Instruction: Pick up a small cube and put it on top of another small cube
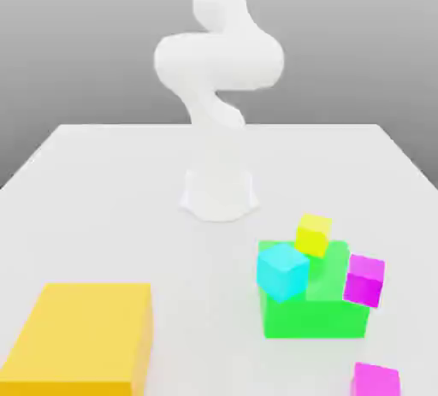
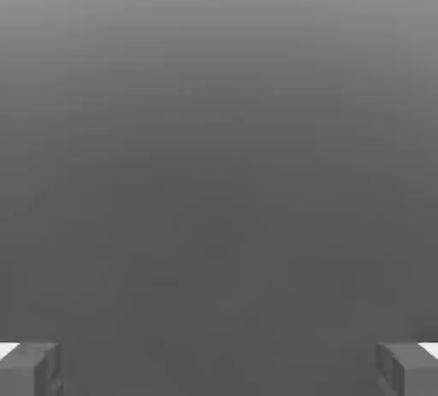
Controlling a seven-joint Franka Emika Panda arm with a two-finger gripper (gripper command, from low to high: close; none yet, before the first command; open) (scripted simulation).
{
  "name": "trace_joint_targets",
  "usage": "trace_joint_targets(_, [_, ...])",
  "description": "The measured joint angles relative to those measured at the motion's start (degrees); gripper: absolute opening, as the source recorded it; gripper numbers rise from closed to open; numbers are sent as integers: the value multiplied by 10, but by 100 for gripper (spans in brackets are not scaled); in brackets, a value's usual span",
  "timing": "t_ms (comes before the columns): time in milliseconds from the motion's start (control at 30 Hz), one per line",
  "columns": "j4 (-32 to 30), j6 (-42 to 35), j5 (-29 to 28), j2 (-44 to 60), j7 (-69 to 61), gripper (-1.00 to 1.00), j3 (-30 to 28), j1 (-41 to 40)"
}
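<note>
Nearest the camera in the exterior view sit two things at the table's front edge: a big yellow block [image 1: 81,339] on that view's left and a magenta cube [image 1: 375,381] on its right, cut off by the frame. Just behind that cube stands the green block [image 1: 315,300], with a second magenta cube [image 1: 365,279] tilted against its right upper edge, a cyan cube [image 1: 282,271] at its front left corner and a yellow cube [image 1: 313,234] on its back edge. Farther back rises the arm's white base [image 1: 220,193], its links climbing out of the top of the frame.

In the hand view the gripper [image 2: 219,367] has its fingers [image 2: 30,369] spread wide apart with nothing between them, and it faces plain grey backdrop rather than the table.

The move ahead turns on this: both magenta cubes lie in front of the base, off toward the exterior view's right, and low on the table, while the hand is up high and pointed away. I judge it must swing down and forward to that side. The front cube lies flat and free, so it looks the easier one to grasp.
</note>
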Motion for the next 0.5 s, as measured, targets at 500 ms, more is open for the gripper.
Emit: trace_joint_targets(500, [26, 55, -136, 316, 243, 0, 145, -59])
